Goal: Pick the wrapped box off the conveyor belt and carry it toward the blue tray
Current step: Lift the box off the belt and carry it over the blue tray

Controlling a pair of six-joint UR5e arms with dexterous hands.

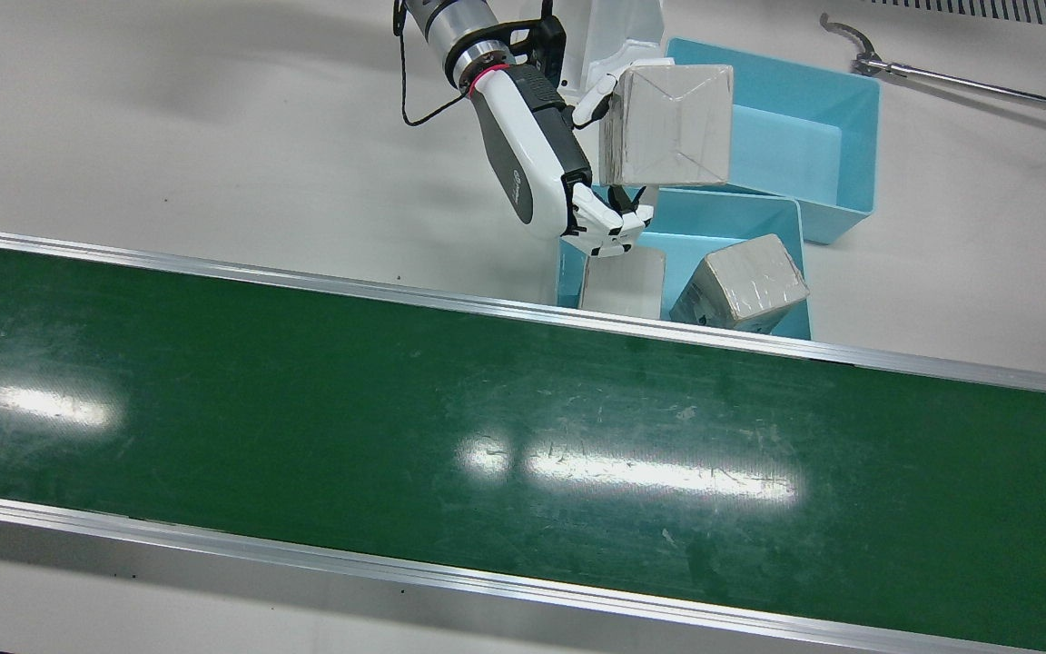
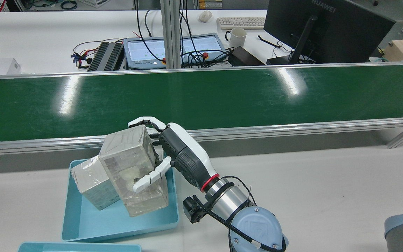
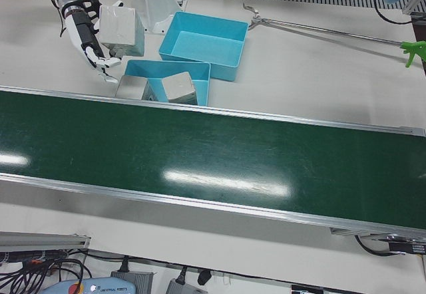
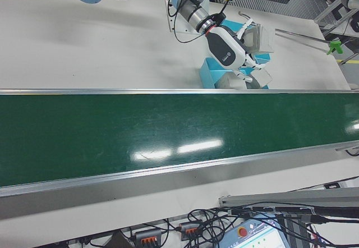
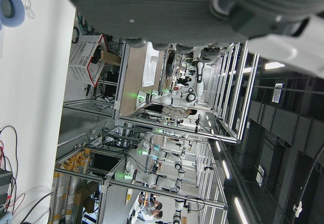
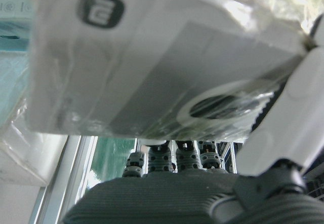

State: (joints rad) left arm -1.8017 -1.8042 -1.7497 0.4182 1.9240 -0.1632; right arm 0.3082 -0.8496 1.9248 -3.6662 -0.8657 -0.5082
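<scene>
The wrapped box [image 1: 664, 127] is a grey carton in clear film. My right hand [image 1: 532, 154] is shut on it and holds it tilted in the air, off the green conveyor belt [image 1: 487, 409]. The box hangs over the near blue tray [image 1: 759, 204], as the rear view shows for the box [image 2: 131, 168], the hand [image 2: 177, 154] and the tray [image 2: 117, 220]. The right hand view is filled by the box [image 6: 152, 57] against the palm [image 6: 167, 193]. My left hand [image 5: 202, 11] shows only in its own view, with nothing in it.
Two other wrapped boxes [image 1: 741, 282] [image 1: 623, 282] lie in the near tray. A second, deeper blue tray [image 1: 850, 136] stands just behind it. A long reach tool [image 1: 959, 82] lies on the table at the far side. The belt carries nothing.
</scene>
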